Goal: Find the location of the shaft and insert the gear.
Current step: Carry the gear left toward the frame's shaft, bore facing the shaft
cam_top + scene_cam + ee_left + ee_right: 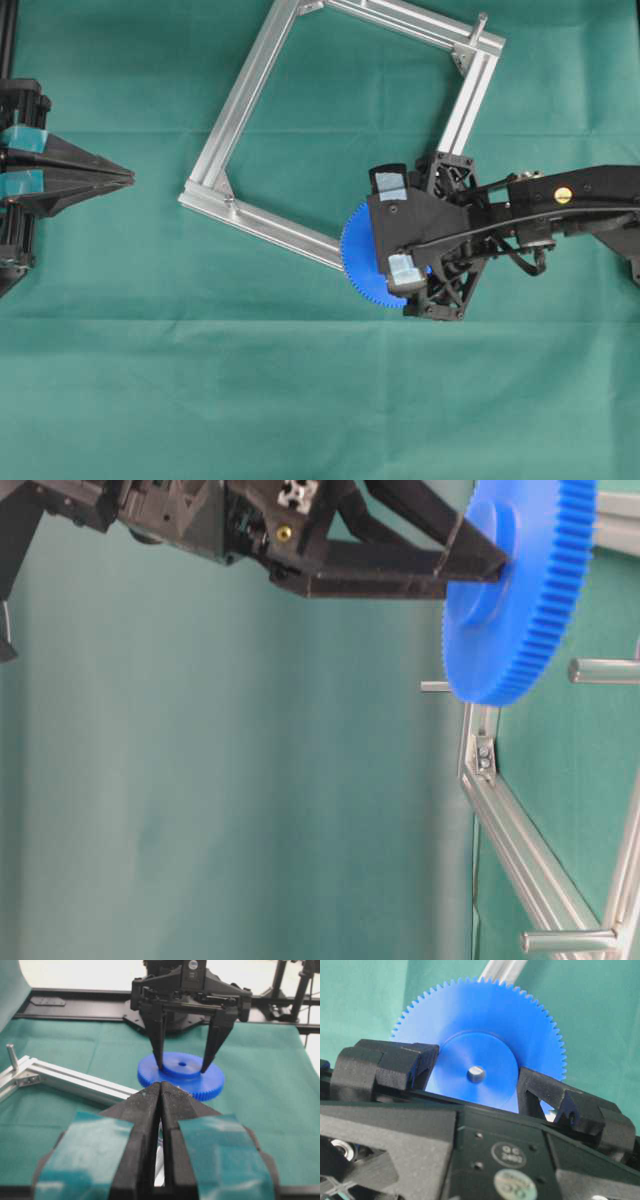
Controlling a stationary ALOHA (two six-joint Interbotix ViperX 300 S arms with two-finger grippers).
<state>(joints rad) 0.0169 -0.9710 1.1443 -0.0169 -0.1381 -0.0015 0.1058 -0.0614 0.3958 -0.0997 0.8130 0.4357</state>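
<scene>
I've got the gear (480, 1055) clamped by its raised hub, my right gripper (183, 1066) with one finger on either side of that hub and the flat toothed disc sitting below the fingertips. It hangs over the green cloth (300, 400) right at the lower corner of the aluminium frame (235, 105), and in my right wrist view something silvery shows through the centre hole, which I take to be the tip of the shaft (476, 1074), though I cannot tell how far the gear is down on it. The gear looks like rigid, light plastic, smooth on the hub, so I judge it could twist or slip if I squeeze off-centre; the hub is the right place to hold it, keeping my fingers clear of the fine teeth. My left gripper (161, 1092) is pressed closed with nothing in it, parked well apart at the left edge. No containers here, only the open frame, with nothing inside it.
</scene>
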